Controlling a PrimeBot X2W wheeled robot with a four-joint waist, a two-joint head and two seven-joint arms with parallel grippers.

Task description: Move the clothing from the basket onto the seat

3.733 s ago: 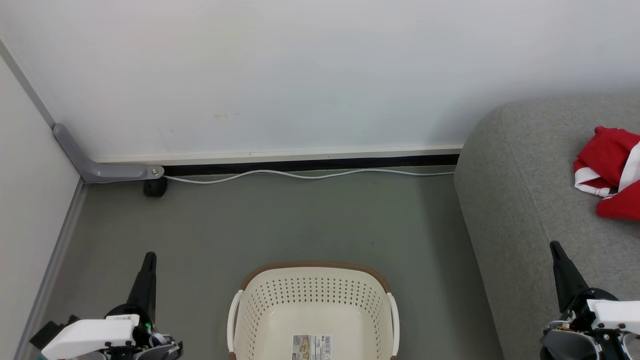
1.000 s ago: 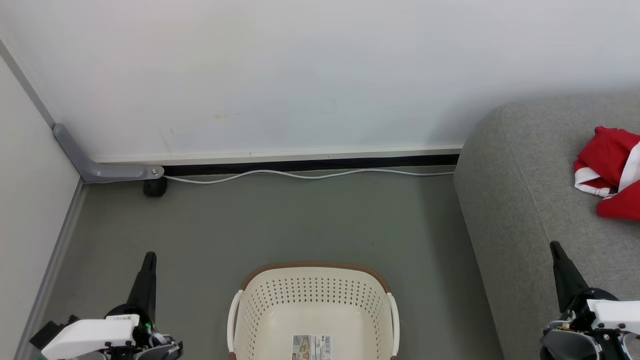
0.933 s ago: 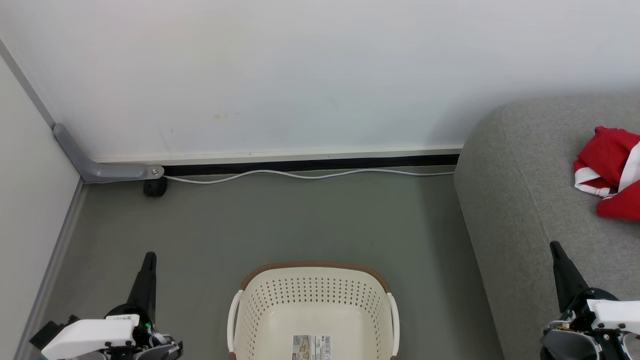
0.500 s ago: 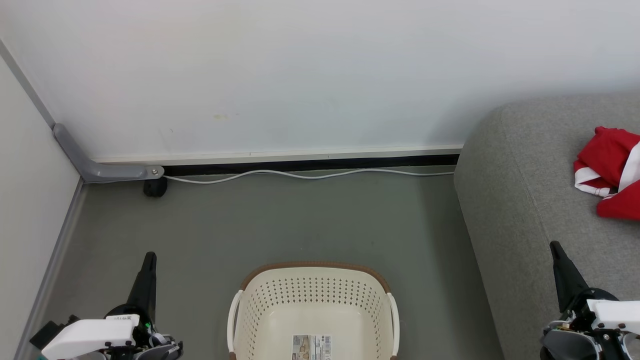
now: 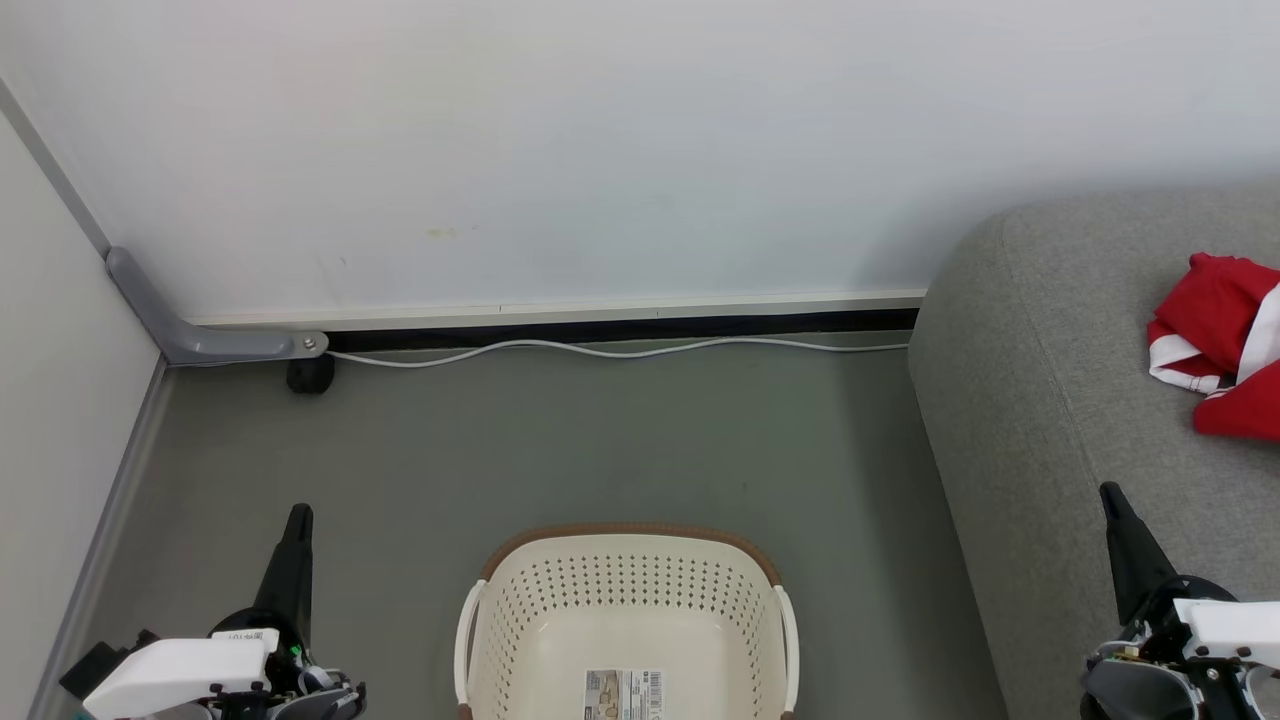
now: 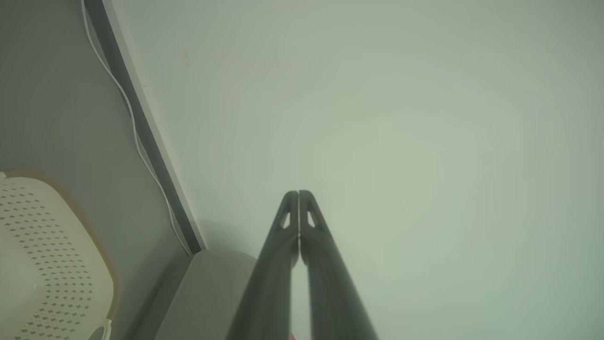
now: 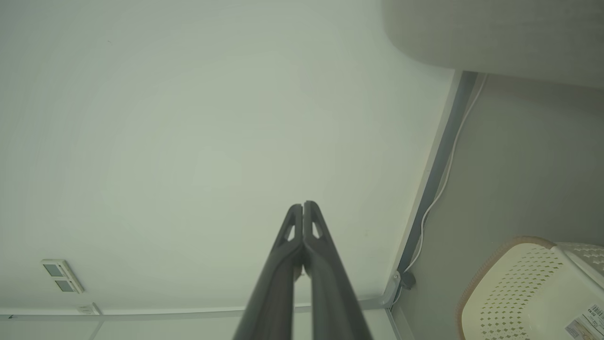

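Floor (image 5: 600, 440) held the bare basket (image 5: 630, 530); clothing (image 5: 1215, 345) lay on the seat (image 5: 1040, 400). I judged it limp, light, best pinched at a fold. Left gripper (image 5: 298, 514), right gripper (image 5: 1108, 492): closed, empty.

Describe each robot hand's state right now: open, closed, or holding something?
Left hand: closed, holding nothing.
Right hand: closed, holding nothing.

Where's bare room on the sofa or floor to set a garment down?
The sofa is bare from its rounded left edge across to the red clothes. The floor is bare between the white cable and the basket. Crowded only at the sofa's right, where the clothes lie.
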